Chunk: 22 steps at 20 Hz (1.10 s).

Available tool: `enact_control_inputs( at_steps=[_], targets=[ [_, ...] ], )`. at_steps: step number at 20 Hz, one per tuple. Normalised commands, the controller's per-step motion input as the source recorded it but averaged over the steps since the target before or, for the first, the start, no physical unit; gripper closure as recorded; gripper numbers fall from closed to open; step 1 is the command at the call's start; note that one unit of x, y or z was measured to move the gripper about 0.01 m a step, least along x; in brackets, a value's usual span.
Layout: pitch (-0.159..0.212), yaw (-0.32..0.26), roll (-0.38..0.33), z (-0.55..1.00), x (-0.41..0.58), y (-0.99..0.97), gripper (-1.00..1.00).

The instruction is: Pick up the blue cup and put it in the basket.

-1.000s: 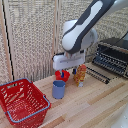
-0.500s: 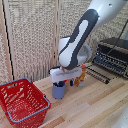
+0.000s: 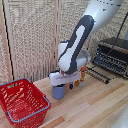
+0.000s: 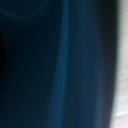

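The light-blue cup (image 3: 58, 93) stands upright on the wooden table, to the exterior view's right of the red basket (image 3: 20, 106). My gripper (image 3: 58, 84) sits directly on top of the cup, its white head touching the rim, and one finger is in the cup and the other outside it, to the exterior view's right. The wrist view is filled by a blurred dark-blue surface (image 4: 60, 65), the cup seen from very close. The basket has lattice sides and a blue-grey rim handle (image 3: 31, 116), and nothing shows inside it. The fingers are not closed on the cup.
An orange object (image 3: 82, 75) stands just behind the cup. A black rack-like appliance (image 3: 112, 55) stands at the back on the exterior view's right. A wicker screen (image 3: 35, 35) closes the back. The table's front edge (image 3: 100, 120) runs near the lower right.
My gripper has come down and shifted slightly to the exterior view's left, from above and beside the cup to directly on top of it. The cup and basket have not moved.
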Motion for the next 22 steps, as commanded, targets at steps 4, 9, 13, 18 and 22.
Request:
enact_control_inputs(
  at_steps=[4, 9, 13, 18, 22],
  targets=[
    [-0.003, 0.0, 0.0, -0.02, 0.0, 0.03, 1.0],
    [-0.079, -0.005, 0.006, 0.0, 0.009, -0.01, 1.0],
    [-0.132, -0.024, 0.045, 0.1, 0.106, -0.01, 1.0],
    [-0.025, -0.037, 0.088, 0.47, 0.179, 0.0, 1.0],
    [0.043, -0.027, 0.074, 0.91, 0.249, -0.01, 1.0]
  ],
)
